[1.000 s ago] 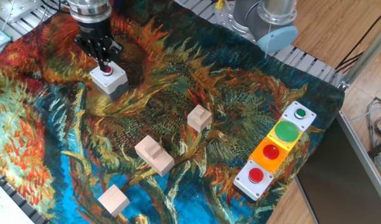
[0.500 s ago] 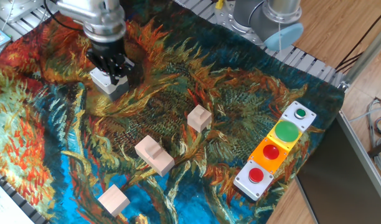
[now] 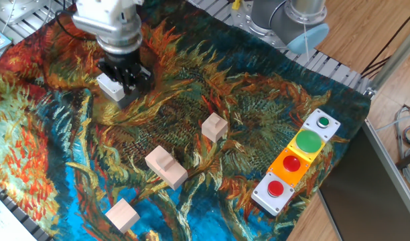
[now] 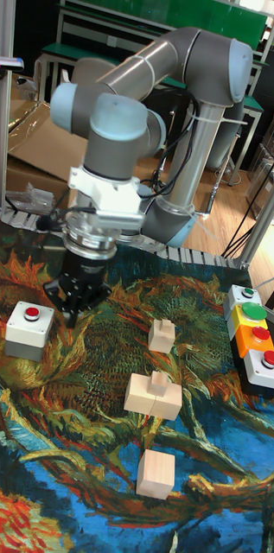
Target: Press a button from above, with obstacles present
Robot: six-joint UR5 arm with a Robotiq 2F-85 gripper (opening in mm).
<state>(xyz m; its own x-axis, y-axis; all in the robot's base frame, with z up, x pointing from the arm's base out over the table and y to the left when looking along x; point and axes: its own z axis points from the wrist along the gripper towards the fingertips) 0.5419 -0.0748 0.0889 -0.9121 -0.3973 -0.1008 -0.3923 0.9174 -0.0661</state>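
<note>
The button [image 4: 31, 313] is small, round and red, on top of a light-grey box [image 4: 26, 329] with a darker base. In the fixed view only a white corner of the box [image 3: 110, 86] shows, and the gripper [image 3: 128, 79] hides the button. In the tall fixed view the gripper [image 4: 72, 317] hangs just right of the box, level with its top and off the button. Its black fingertips are drawn together to a point and hold nothing. The obstacles are three pale wooden blocks: a small one [image 3: 214, 126], a bigger one with a stub [image 3: 166, 166] and a cube [image 3: 122, 215].
A joined row of button boxes [image 3: 295, 164] lies at the cloth's right edge, with a big green button and two red ones. A painted cloth [image 3: 258, 114] covers the table. The arm's base [image 3: 285, 20] stands at the back right.
The gripper was right over the red button one second ago. It has since shifted to the right and slightly nearer, and now covers the button in the fixed view.
</note>
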